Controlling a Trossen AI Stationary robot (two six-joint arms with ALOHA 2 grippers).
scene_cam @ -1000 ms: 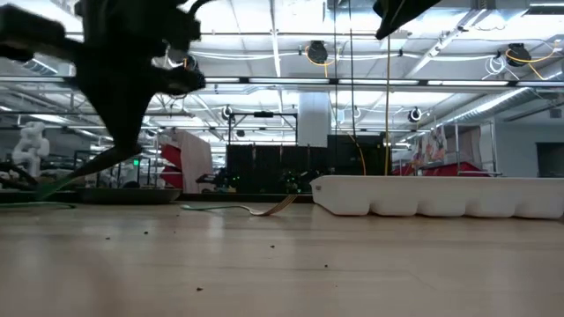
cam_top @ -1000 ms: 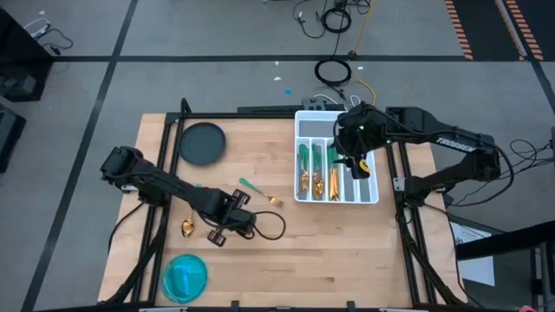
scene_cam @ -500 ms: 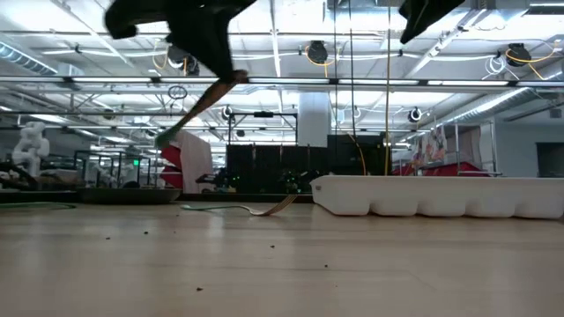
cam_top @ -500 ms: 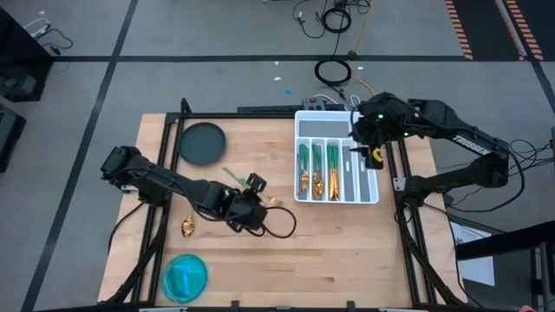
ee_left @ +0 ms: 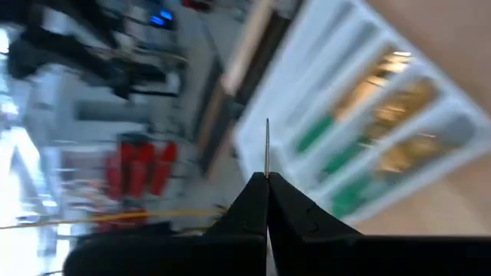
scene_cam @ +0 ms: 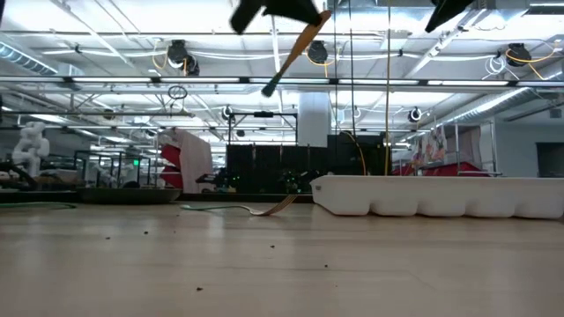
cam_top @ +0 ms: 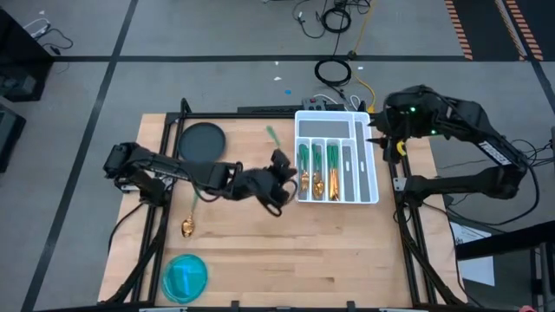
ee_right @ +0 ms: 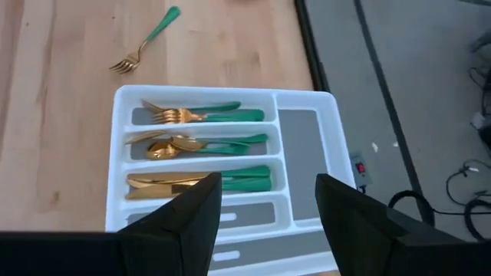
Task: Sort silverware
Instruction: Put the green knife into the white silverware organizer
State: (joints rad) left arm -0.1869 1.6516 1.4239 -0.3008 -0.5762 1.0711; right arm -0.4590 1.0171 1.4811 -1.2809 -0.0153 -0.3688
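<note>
My left gripper point(cam_top: 280, 164) hangs just left of the white tray point(cam_top: 378, 198), shut on one piece of silverware point(cam_top: 272, 139) with a green handle; whether it is a fork, spoon or knife I cannot tell. The tray point(ee_right: 307, 96) holds several gold-headed, green-handled pieces point(ee_right: 199, 142) sorted in its slots. A fork point(ee_right: 143, 43) lies flat on the wood left of the tray, and a spoon point(cam_top: 188, 226) lies near the table's left front. My right gripper point(cam_top: 380, 139) stands open in the air past the tray's right rim, its fingers point(ee_right: 188, 211) empty. My left gripper pinches the piece between its two shut fingertips; in the left wrist view it shows as a thin edge point(ee_left: 267, 157) rising from the tips. The fingers come from the table's left, slanting down. The piece is lifted clear and tilted, its green handle end point(scene_cam: 270, 87) free and lower.
A dark round plate point(cam_top: 202, 143) sits at the far left of the table and a turquoise round dish point(cam_top: 185, 276) at the near left. The tray point(scene_cam: 441, 195) stands at the far right. A fork lies between the spoon and the tray.
My left gripper has risen from the table beside the spoon and swung toward the tray, turning its wrist; the held piece, which slanted down at the table, is now lifted clear. My right gripper has drawn back from over the tray toward the table's right edge, still open.
</note>
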